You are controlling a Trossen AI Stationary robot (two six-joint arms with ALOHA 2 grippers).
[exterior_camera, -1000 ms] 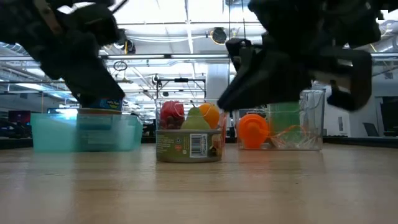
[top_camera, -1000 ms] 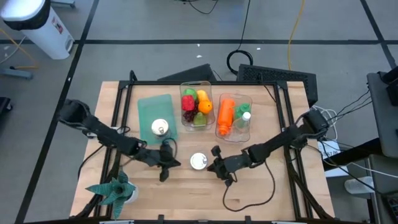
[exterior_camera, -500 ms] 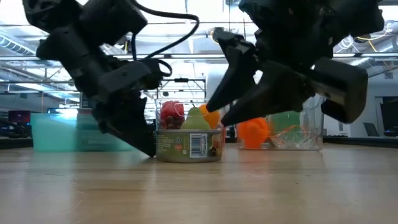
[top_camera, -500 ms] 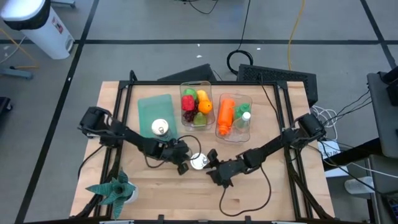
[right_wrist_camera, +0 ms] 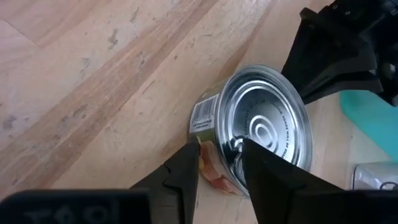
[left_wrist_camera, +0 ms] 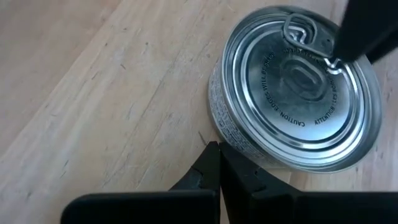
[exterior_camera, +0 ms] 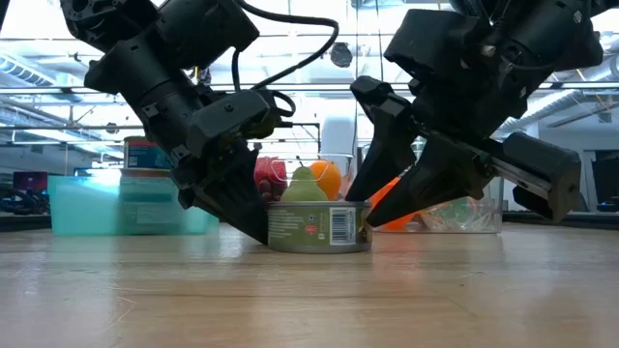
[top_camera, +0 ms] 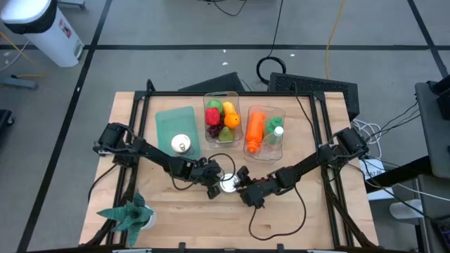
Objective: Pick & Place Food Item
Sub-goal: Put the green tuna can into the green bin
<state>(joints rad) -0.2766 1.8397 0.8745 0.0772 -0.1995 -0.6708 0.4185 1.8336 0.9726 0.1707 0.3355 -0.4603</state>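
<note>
A short tin can (top_camera: 227, 184) with a pull-tab lid stands upright on the wooden table (top_camera: 162, 211), near the middle. My left gripper (top_camera: 214, 185) is shut and low on the can's left, its tips against the can's wall (left_wrist_camera: 217, 146). From the can's right my right gripper (top_camera: 241, 185) slants down over the can's edge (right_wrist_camera: 221, 155). In the low view the can (exterior_camera: 319, 227) sits between the two grippers. My left gripper touches the foot of the can's side wall (left_wrist_camera: 231, 140) with its shut fingertips, slanting down from the table's left. The can stands flat on the table. My right gripper has the can's right rim between its fingers. One finger (right_wrist_camera: 264, 165) lies on the lid near the pull tab (left_wrist_camera: 329, 62). The other (right_wrist_camera: 185, 168) is against the labelled wall, slanting down from the right.
A teal tray (top_camera: 176, 126) with a second can (top_camera: 181, 145) lies at the far left. Two clear bins stand at the back, one with fruit (top_camera: 221, 116), one with an orange bottle (top_camera: 261, 130). A paper plant (top_camera: 130, 214) and a loose cable (top_camera: 281, 218) lie near the front.
My left gripper has moved down and toward the table's right, reached the can and slid it a little to the right. My right gripper has opened, tipped further down, and set its fingers over the can's right edge.
</note>
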